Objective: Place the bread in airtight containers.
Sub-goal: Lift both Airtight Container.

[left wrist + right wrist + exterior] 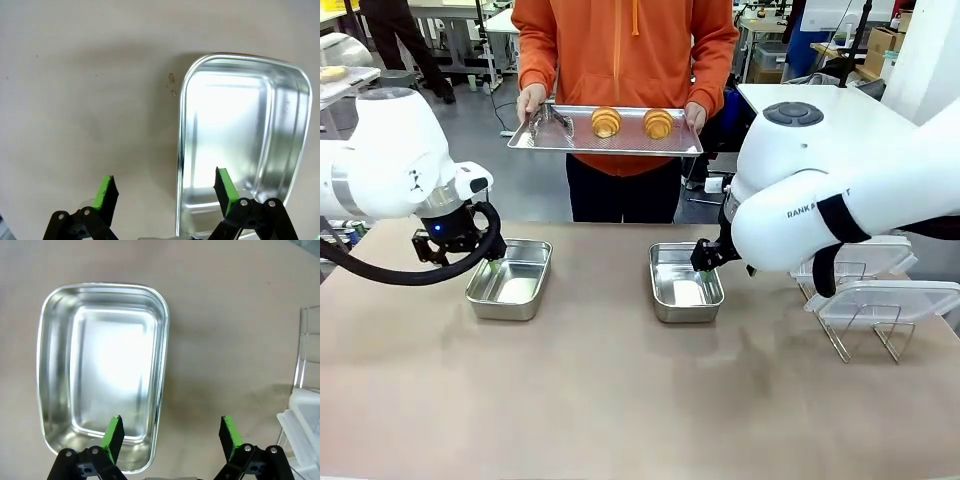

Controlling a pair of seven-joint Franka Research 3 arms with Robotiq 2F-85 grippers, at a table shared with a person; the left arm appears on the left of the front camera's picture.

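Still moving, the left gripper (pixel 494 266) hangs spread and empty astride the rim of the left pan (pixel 520 290), the right gripper (pixel 705 263) likewise at the right pan (pixel 687 292), while both croissants (pixel 606 121) lie on the person's held-out tray (pixel 570 136).

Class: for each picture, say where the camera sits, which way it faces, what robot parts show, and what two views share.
Front view: between the arms, facing across the table to the person holding a tray of croissants; both arms show.
Left wrist view: on that wrist, looking down; open left gripper straddles left pan's rim.
Right wrist view: same, open right gripper straddling right pan's rim.
Shared: each pan, in front and one wrist view.
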